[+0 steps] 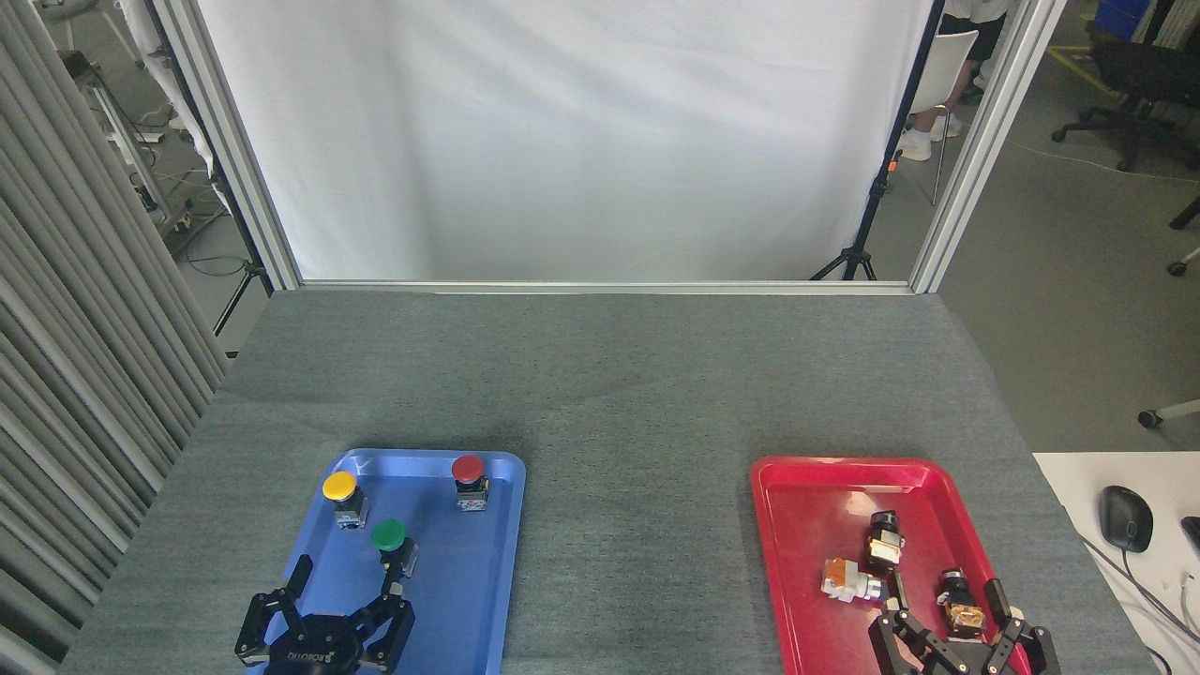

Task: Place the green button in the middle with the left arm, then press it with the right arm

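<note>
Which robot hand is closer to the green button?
The left. The left gripper sits open just below the green button over the blue tray. The right gripper is far off, over the red tray.

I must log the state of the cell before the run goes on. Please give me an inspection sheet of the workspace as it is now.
Surface: grey cloth table, middle bare.
Job's things: green button upright in blue tray, beside yellow button and red button.
Clutter: three small parts in red tray.
Pincers: left pincer open, just short of the green button; right pincer open, over the red tray.
Cables: mouse cable on side desk.
Surroundings: white screen, chairs, a person's legs behind.
</note>
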{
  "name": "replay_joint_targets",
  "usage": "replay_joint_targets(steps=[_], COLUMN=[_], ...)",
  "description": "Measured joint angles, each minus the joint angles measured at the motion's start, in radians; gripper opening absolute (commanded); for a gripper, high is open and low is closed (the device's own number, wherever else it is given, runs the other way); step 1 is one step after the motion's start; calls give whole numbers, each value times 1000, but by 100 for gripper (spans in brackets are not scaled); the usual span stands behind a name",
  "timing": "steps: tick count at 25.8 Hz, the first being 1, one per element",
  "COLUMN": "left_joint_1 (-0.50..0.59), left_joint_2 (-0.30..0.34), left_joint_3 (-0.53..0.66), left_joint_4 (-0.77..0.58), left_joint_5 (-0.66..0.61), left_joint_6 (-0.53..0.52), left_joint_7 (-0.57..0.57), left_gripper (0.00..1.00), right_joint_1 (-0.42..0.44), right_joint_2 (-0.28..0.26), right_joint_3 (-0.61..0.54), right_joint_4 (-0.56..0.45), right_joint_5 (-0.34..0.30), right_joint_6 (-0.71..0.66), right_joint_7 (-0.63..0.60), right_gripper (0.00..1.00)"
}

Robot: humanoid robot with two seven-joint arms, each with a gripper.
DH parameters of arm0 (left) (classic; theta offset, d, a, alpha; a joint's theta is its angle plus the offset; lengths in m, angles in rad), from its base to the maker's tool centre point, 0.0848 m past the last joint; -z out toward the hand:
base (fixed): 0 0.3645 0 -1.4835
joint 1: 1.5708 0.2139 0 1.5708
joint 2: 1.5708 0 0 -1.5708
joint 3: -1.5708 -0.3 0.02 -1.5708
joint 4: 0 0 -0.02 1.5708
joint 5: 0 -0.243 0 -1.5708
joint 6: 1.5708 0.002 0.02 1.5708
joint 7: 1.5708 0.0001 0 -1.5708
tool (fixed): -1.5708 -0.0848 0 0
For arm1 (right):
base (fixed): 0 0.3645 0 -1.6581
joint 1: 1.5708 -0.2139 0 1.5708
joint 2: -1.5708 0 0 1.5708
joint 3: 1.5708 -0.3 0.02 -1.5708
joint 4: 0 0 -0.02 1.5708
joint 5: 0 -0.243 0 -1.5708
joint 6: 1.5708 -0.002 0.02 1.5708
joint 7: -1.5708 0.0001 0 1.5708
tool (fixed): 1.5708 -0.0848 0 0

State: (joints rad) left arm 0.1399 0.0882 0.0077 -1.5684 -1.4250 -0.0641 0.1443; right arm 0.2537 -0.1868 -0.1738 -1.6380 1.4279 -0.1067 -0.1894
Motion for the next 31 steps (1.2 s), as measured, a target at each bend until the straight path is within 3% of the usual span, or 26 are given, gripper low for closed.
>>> replay_joint_targets(steps=[7,16,31], left_joint_1=[-8,-92,-197], left_joint_2=[-2,-8,-12], left_joint_3=[0,-43,-54], left_joint_4=[14,190,340], left_joint_5=[0,0,1], left_joint_6=[2,12,30], left_joint_7=[0,11,9], left_gripper=[99,99,96], right_joint_1=[-2,-2,-2], right_joint_2=[-29,-24,-55], right_joint_3=[13,65,108], right_joint_4=[-6,-9,-8], right_joint_5=[-2,-20,-45], right_joint_6=[30,112,200], right_joint_7=[4,2,5], right_gripper=[100,100,100])
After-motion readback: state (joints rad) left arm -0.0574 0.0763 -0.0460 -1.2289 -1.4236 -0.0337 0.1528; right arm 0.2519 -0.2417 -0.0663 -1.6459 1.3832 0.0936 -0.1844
